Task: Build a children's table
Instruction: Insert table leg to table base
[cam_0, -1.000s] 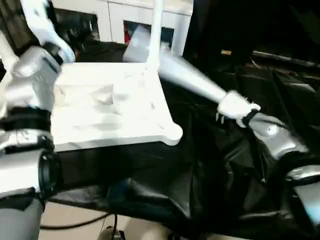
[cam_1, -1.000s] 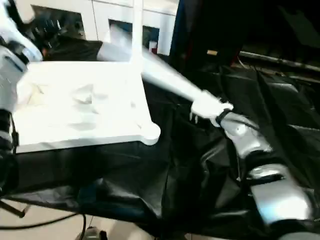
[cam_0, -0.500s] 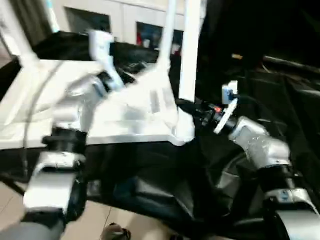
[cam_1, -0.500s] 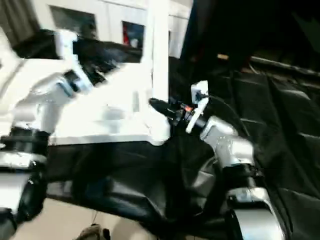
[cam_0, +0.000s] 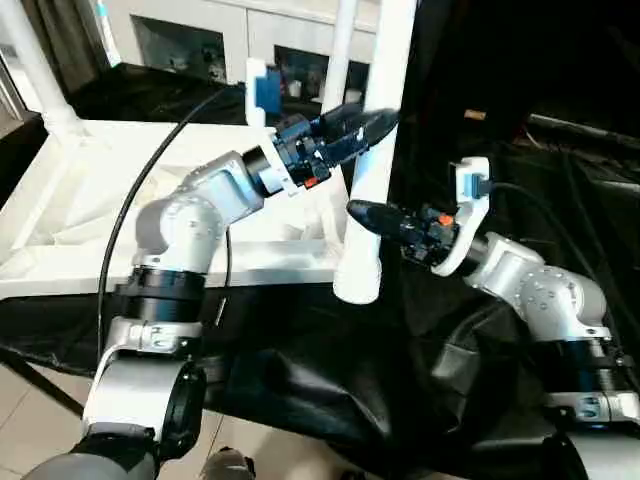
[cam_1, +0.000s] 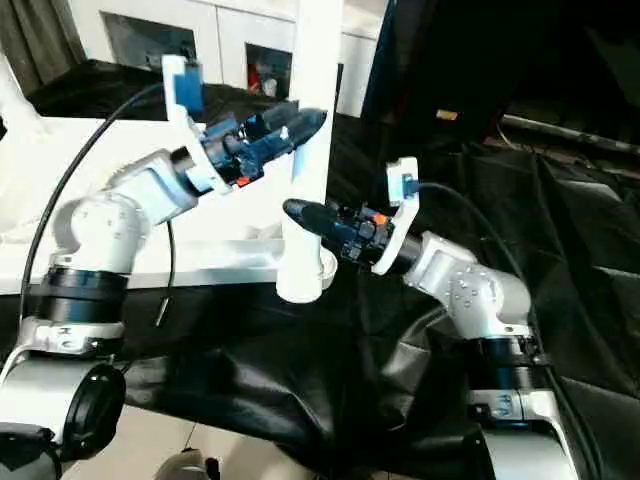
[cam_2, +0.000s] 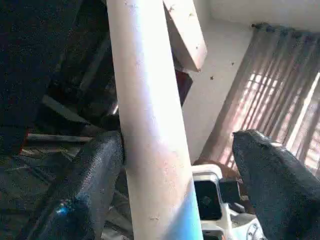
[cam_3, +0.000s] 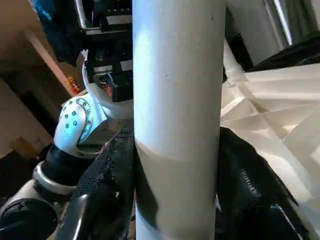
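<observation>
The white tabletop lies underside up on the black-draped work table. One white leg is held upright by the near right corner, its lower end free of the socket. My right gripper is shut on this leg low down, one finger pressed on each side. My left gripper reaches across higher up and is open around the same leg: one finger touches it, the other stands apart. A second leg rises behind, and another at the far left corner.
Black cloth hangs in folds over the work table's near edge and covers its right side. White cabinets stand behind the table. A black cable runs along my left arm over the tabletop.
The leg that my right gripper held slanted a second ago is now held upright by the near right corner. My left arm has swung across to it. The camera has also shifted.
</observation>
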